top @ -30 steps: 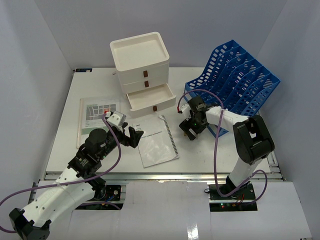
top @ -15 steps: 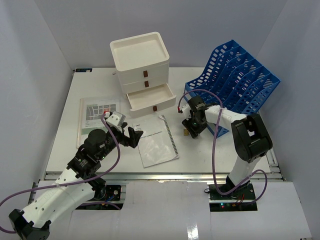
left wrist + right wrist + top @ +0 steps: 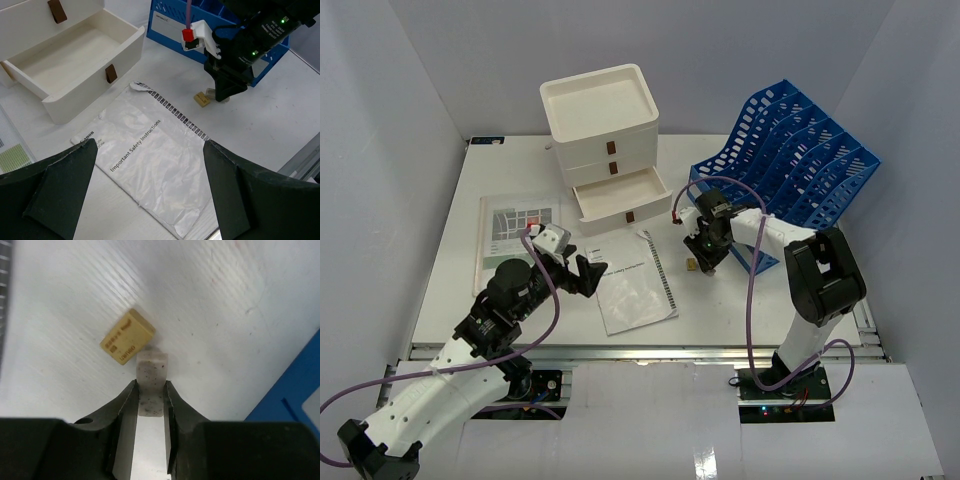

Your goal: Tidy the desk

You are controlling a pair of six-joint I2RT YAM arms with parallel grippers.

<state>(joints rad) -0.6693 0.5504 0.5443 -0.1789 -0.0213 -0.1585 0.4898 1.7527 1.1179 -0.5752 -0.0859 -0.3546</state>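
On the white desk [image 3: 500, 170], my right gripper [image 3: 151, 390] is shut on a small speckled white eraser [image 3: 151, 371], its fingers pressing both sides. The eraser's far end touches a tan eraser block [image 3: 127, 343] lying flat on the desk. From above, the right gripper [image 3: 705, 260] points down just left of the blue file rack [image 3: 790, 160], with the tan block [image 3: 692, 265] beside it. My left gripper [image 3: 150, 185] hangs open over a bagged safety-instructions booklet [image 3: 150, 150], holding nothing.
A white three-drawer box [image 3: 605, 130] stands at the back, its bottom drawer [image 3: 620, 190] pulled out and empty. A printed leaflet [image 3: 515, 235] lies at the left. The metal rail [image 3: 640, 352] runs along the near edge.
The right gripper has closed its fingers onto the white eraser and shifted slightly towards the drawer box. The left arm has barely moved.
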